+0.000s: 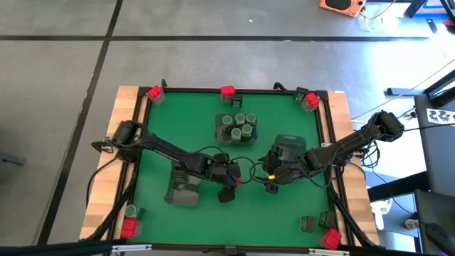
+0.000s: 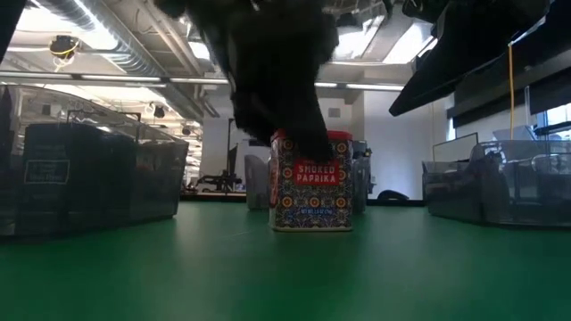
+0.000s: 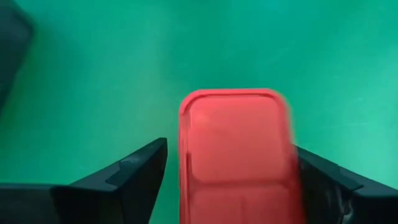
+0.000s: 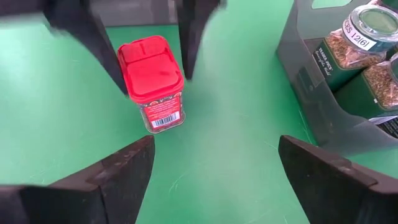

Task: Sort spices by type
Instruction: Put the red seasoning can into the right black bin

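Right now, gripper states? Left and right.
Left gripper: open around the red paprika box, which stands on the green mat; fingers either side, gap visible.
Right gripper: open, empty, beside the left.

Bright overhead lights point(image 2: 134, 40); low view arms backlit; left wrist blurred.
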Action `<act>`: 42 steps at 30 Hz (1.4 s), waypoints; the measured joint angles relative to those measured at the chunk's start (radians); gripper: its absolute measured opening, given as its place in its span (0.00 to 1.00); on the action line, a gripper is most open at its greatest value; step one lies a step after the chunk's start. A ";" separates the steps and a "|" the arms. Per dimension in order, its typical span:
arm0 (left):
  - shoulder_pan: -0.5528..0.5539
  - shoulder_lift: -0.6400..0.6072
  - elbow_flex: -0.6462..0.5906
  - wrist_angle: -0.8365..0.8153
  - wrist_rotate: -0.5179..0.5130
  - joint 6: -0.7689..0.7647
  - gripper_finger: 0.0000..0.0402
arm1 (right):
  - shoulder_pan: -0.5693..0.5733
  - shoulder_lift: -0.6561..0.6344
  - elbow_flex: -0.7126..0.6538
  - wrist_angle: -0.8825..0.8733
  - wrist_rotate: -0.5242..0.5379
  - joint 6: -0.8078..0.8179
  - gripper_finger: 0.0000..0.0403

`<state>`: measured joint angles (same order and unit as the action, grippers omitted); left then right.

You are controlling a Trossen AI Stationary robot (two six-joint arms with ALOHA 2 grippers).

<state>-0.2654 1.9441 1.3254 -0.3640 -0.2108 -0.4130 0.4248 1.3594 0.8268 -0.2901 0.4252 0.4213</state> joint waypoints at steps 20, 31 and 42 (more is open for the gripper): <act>-0.343 -0.156 -0.125 -0.104 -0.362 -0.140 0.72 | 0.000 0.004 0.000 0.274 0.009 -0.029 0.85; -0.404 -0.267 -0.334 0.166 -0.444 -0.178 0.72 | 0.000 0.005 0.000 0.399 -0.105 -0.030 0.85; -0.412 -0.321 -0.529 0.591 -0.447 -0.059 0.72 | -0.032 0.045 0.001 0.408 -0.141 -0.139 0.85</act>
<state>-0.6773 1.6230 0.7963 0.2270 -0.6581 -0.4716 0.3924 1.4043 0.8276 0.1182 0.2842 0.2825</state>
